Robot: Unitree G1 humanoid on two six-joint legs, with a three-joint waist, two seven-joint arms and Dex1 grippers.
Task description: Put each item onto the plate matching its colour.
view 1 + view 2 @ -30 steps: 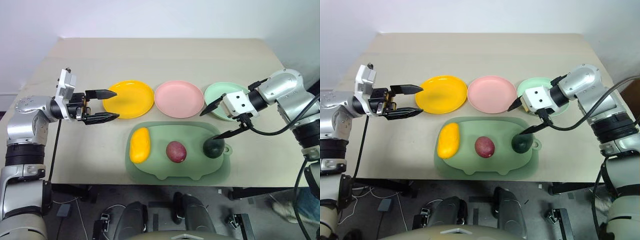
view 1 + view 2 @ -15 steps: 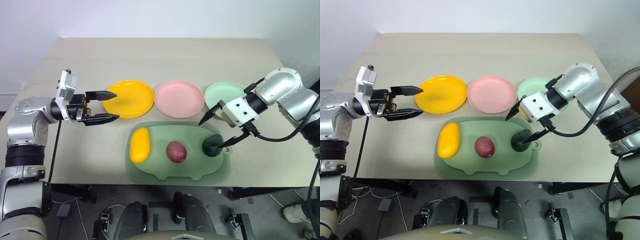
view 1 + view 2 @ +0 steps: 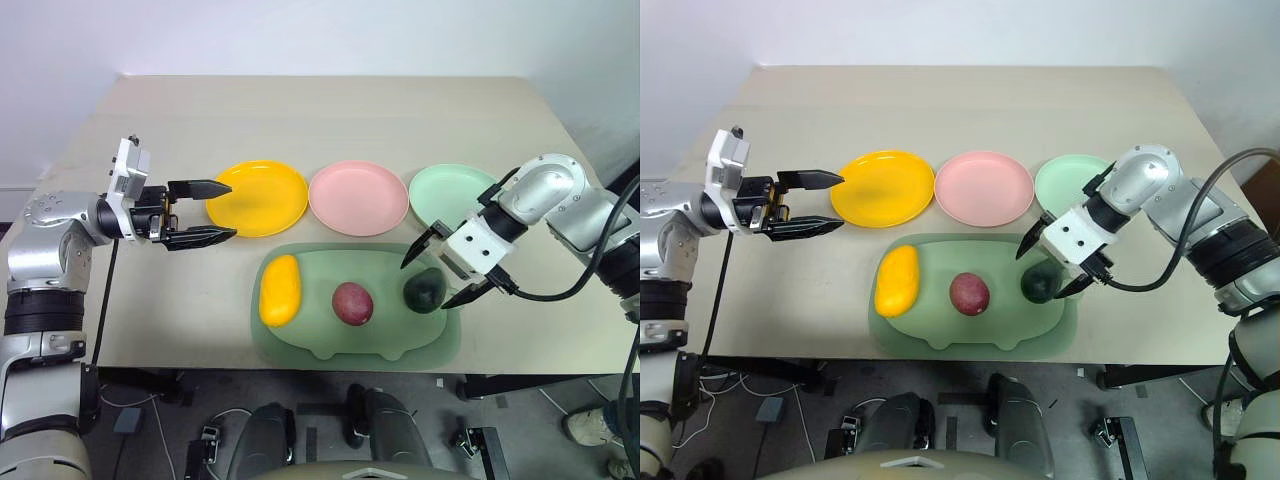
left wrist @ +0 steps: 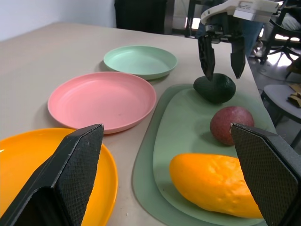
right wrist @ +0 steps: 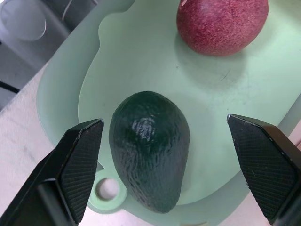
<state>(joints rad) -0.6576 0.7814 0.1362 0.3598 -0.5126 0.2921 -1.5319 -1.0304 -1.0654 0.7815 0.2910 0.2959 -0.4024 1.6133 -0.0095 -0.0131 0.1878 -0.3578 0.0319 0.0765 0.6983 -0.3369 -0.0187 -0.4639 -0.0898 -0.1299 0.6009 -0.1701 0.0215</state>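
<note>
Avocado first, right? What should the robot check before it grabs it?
1. Right gripper open: ok, both fingers spread wide.
2. Fingers either side of the avocado: ok, it sits between them.
3. Gripper touching it: not yet, gaps show on both sides.
4. Mint green plate free to receive it: ok, nothing on it.
5. Red-purple fruit out of the way: ok, apart from the avocado on the mat.
6. Left gripper clear: ok, open, by the yellow plate.
</note>
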